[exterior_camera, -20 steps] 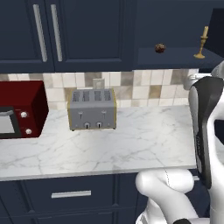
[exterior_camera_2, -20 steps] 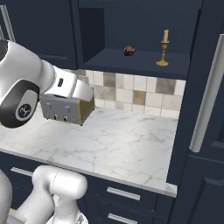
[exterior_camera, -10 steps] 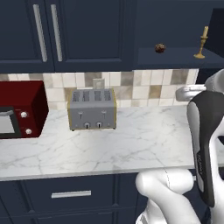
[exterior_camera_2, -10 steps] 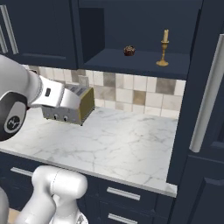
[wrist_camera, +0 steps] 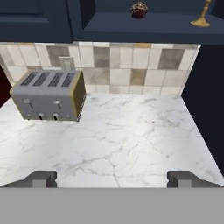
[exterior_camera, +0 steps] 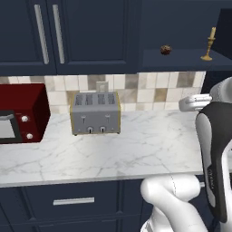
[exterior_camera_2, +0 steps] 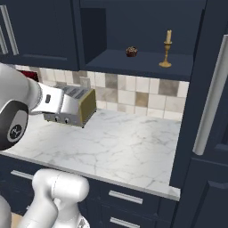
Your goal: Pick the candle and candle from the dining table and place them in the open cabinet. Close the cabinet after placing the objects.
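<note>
Hand view has the two dark fingers (wrist_camera: 41,178) spread as wide as they go, one tip at each lower corner, with nothing between them and nothing touching them. They hang above the near edge of the white marble surface (wrist_camera: 131,135).

With the toaster (wrist_camera: 49,95) as landmark: this silver four-slot toaster stands on the surface against the tiled backsplash (wrist_camera: 118,68), beyond the fingers and to their left. In the left base view a red microwave (exterior_camera: 20,113) sits on the surface just left of the toaster.

Farther back and higher, up and to the right of the toaster, the navy cabinet (exterior_camera_2: 133,60) stands open. On its shelf, the tan taper candle in a brass holder (exterior_camera_2: 166,49) stands upright near the right end. A small dark round candle stub (exterior_camera_2: 131,51) rests on the same shelf to the holder's left, apart from it.
</note>
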You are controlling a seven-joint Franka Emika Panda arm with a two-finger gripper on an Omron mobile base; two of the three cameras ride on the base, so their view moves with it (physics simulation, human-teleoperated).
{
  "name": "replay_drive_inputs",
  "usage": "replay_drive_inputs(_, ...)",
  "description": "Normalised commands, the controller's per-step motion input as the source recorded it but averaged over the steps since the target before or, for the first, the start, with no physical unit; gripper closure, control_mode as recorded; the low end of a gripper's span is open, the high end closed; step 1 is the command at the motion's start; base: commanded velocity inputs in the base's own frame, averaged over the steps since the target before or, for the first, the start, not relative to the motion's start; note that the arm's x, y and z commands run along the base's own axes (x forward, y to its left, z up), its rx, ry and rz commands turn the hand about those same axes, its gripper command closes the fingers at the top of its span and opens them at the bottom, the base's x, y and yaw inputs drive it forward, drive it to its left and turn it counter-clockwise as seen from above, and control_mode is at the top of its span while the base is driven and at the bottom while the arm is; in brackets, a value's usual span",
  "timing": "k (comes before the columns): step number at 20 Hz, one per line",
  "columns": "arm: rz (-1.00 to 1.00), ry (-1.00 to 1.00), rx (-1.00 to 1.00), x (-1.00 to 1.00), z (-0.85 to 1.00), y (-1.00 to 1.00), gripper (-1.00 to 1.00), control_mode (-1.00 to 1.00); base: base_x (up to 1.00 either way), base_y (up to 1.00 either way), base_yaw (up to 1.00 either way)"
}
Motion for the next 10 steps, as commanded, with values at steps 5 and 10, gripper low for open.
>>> replay_drive_inputs(5,0.02,0.0,0.0,-0.07,-0.01,0.11,-1.0,1.0,-0.2,0.25,0.02)
replay_drive_inputs(10,0.0,0.0,0.0,0.0,0.0,0.0,-1.0,1.0,-0.5,0.85,0.19)
